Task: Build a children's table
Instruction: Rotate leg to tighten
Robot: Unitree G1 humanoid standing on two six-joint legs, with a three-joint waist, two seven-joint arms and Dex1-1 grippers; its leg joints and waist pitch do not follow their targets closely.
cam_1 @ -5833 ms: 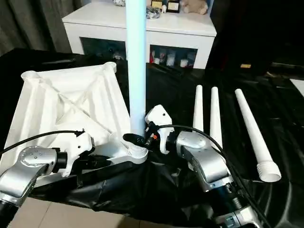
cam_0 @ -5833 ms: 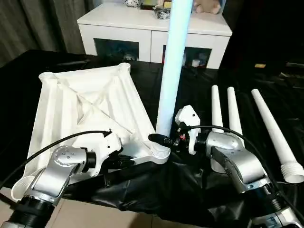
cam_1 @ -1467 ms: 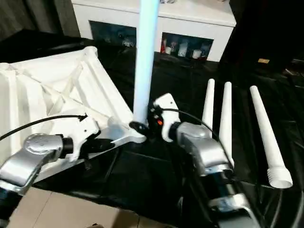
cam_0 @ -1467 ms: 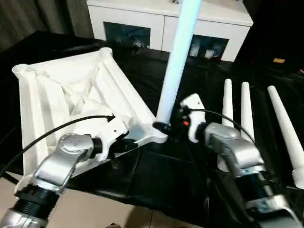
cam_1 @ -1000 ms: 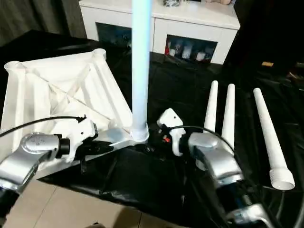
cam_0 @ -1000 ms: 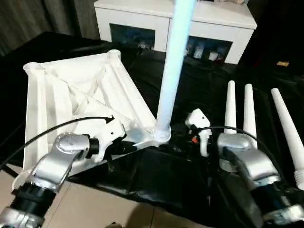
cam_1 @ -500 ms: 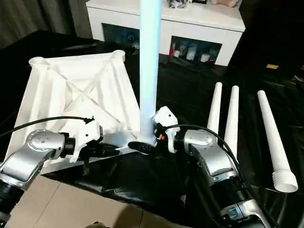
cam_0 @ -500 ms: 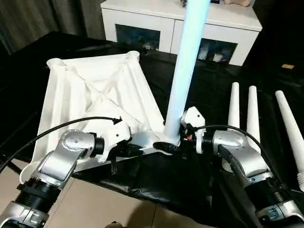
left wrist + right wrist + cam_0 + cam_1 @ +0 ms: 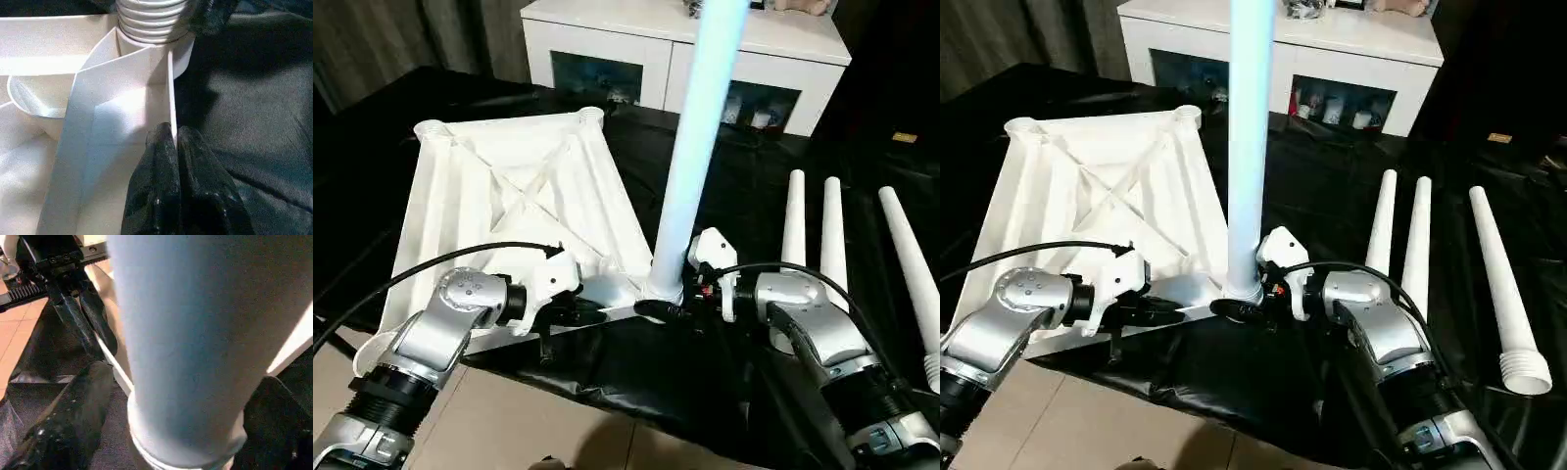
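We've one leg (image 9: pixel 690 166) upright in the top's (image 9: pixel 499 211) near corner socket, w/ three legs (image 9: pixel 827 250) lying on desk (image 9: pixel 744 196); left tool (image 9: pixel 173 142) clamped on rim, right tool (image 9: pixel 171 431) straddling leg, apart.

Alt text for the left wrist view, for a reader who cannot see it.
The left gripper is shut on a thin upright rib of the white tabletop. Beyond it, the threaded end of a leg sits in a round corner socket, with black sheeting beside the tabletop.

Glossy black sheet (image 9: pixel 705 382), white plastic tabletop (image 9: pixel 509 206)
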